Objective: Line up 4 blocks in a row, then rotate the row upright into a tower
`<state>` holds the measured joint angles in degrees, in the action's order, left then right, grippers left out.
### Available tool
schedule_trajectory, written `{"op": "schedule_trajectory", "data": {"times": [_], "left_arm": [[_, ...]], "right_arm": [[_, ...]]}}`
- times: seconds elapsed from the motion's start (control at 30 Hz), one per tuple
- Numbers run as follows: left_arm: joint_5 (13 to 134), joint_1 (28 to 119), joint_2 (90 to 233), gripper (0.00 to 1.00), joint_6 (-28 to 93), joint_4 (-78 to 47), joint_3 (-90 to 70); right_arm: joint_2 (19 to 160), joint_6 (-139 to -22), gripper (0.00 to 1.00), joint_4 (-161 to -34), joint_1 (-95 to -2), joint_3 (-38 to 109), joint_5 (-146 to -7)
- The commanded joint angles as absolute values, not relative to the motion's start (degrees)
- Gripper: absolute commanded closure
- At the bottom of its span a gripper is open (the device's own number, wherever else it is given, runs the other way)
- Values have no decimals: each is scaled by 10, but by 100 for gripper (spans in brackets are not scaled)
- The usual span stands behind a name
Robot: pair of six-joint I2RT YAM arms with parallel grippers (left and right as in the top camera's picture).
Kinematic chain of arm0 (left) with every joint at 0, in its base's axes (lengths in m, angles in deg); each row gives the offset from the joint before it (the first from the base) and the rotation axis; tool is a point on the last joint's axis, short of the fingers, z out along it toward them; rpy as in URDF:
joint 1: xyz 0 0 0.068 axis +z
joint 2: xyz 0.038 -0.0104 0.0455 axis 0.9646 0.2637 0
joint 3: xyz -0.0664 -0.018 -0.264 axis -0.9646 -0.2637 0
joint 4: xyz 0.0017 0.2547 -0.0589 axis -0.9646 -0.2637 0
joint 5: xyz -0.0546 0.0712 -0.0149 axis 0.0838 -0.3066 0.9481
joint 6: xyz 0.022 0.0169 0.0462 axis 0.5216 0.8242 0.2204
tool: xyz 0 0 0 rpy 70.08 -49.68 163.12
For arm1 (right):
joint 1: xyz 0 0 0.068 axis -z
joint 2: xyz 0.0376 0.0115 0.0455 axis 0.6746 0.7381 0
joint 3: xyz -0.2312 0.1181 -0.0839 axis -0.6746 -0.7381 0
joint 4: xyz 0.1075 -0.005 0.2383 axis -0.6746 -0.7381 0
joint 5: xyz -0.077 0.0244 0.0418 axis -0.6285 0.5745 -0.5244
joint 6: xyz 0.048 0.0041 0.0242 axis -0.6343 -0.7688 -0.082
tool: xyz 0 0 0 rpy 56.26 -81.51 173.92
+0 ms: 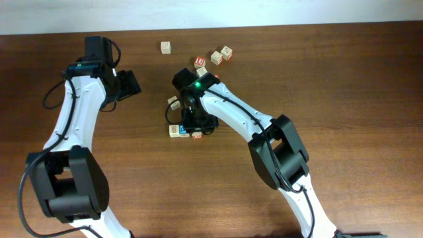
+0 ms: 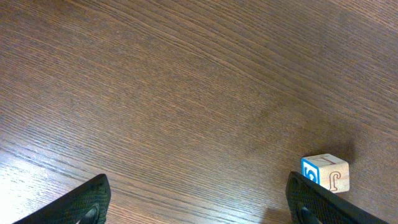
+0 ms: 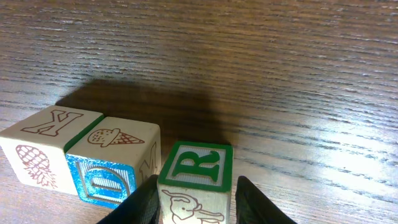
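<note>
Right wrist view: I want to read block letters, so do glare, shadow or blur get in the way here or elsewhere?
Right wrist: R block and blue D block sharp, readable; shadow behind them, glare on the table at right. Left wrist: glare lower left. Overhead: even light, letters too small to read.

Left arm [image 1: 69, 119], right arm [image 1: 231, 112]: white links, black joints, cables; green light [image 1: 197, 84].

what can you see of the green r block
The R block is a pale wooden cube, upright on the wooden table. Its top shows a green R in a green frame; its near side a brown animal drawing, partly cut off. It sits close beside the blue D block, flanked by the right tool.
</note>
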<state>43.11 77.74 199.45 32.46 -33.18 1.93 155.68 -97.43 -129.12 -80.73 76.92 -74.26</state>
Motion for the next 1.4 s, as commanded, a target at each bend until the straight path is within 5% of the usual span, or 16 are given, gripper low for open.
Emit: {"op": "schedule_trajectory", "data": {"times": [0.0, 0.37, 0.5, 0.6, 1.37], "left_arm": [[433, 778, 1999, 12, 321, -332, 23], [433, 778, 1999, 12, 321, -332, 23], [433, 778, 1999, 12, 321, -331, 23], [433, 778, 1999, 11, 321, -330, 23], [433, 778, 1999, 11, 321, -332, 23]], "right_arm": [[1550, -970, 61, -1293, -809, 765, -746], [1545, -917, 60, -1414, -768, 894, -731], [1548, -880, 83, -1466, -761, 859, -730], [1548, -881, 90, -1448, -769, 813, -721], [1548, -897, 91, -1339, -803, 761, -679]]}}
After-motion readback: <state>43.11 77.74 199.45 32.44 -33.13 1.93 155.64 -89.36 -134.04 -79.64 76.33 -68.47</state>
